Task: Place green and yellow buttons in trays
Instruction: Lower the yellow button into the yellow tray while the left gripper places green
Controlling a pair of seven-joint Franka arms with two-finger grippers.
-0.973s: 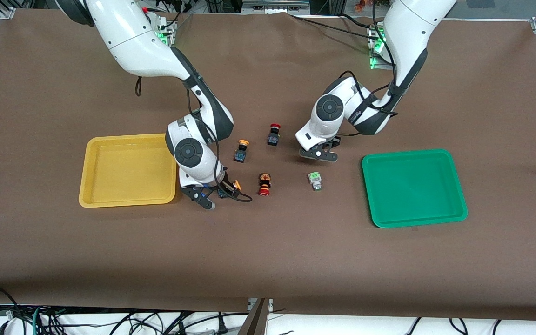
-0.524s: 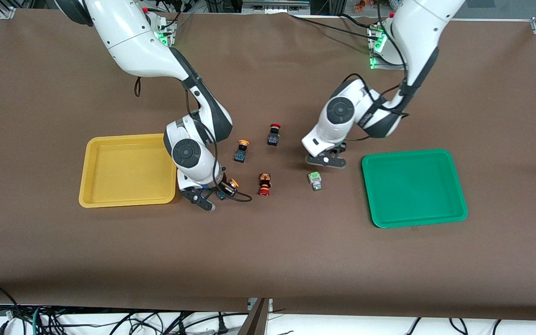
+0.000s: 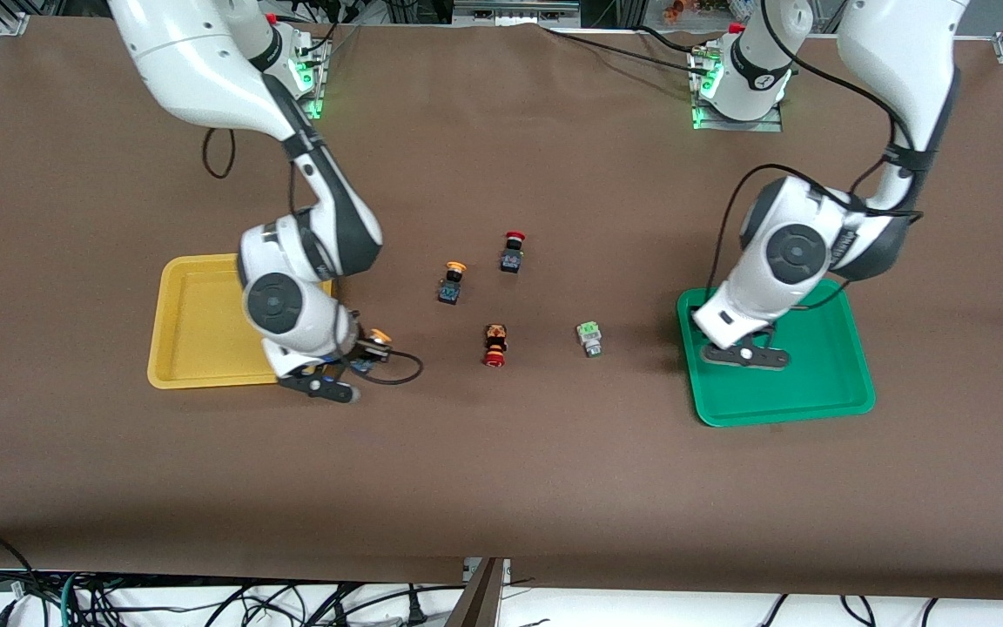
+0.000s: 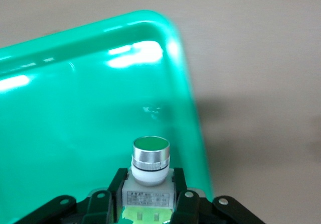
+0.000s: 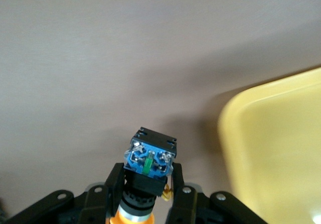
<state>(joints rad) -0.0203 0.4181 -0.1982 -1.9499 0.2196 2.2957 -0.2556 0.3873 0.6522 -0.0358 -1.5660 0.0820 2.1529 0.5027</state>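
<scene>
At nine o'clock on the table sits the yellow tray [image 3: 205, 322]. My right gripper [image 5: 145, 196] hangs over the brown table [image 3: 501, 453] just past the tray's corner, fingers clamped on a yellow button [image 5: 149, 164], its blue-black body out front. Toward the centre, a second yellow button [image 3: 451, 284] stands at about eleven o'clock, a red button [image 3: 512, 252] at twelve, another red button [image 3: 494, 345] at six, and a green button [image 3: 589, 338] toward three. At three o'clock, my left gripper [image 4: 148, 204] hovers over the green tray [image 4: 75, 123], fingers gripping a second green button [image 4: 150, 163].
</scene>
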